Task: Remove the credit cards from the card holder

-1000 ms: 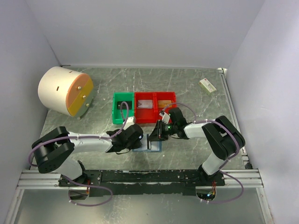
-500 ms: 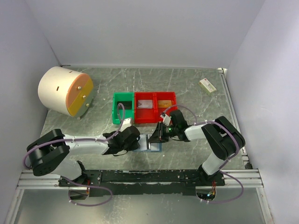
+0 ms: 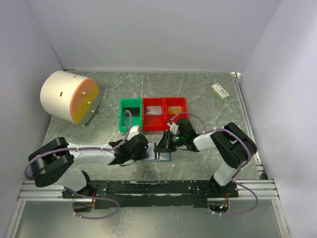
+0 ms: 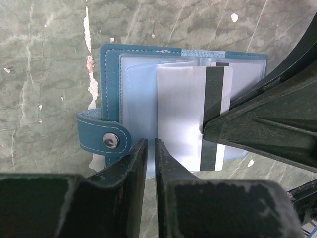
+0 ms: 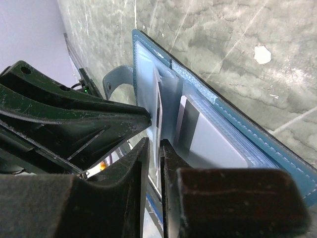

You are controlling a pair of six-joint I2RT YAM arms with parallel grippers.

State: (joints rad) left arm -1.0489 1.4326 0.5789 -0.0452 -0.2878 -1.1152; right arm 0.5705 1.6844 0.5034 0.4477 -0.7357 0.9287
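The blue card holder [image 3: 162,155] lies open on the table between both arms, its clear sleeves showing in the left wrist view [image 4: 111,74] and the right wrist view [image 5: 257,144]. A silver credit card [image 4: 181,109] with a black stripe sticks partly out of a sleeve; it appears edge-on [image 5: 158,116]. My right gripper [image 5: 159,146] [image 3: 165,144] is shut on that card's edge. My left gripper [image 4: 151,146] [image 3: 146,151] is shut on a sleeve at the holder's near edge, beside the snap strap [image 4: 101,139]. Another card [image 5: 218,141] lies in a sleeve.
Behind the holder stand a green bin [image 3: 130,115] and two red bins [image 3: 154,114] holding small items. A white drum with an orange face [image 3: 69,96] sits at the back left. A small cream box [image 3: 220,90] lies at the back right.
The left arm's elbow has sunk lower and leftward, its gripper staying at the holder. The right gripper has edged slightly left. Both stay shut.
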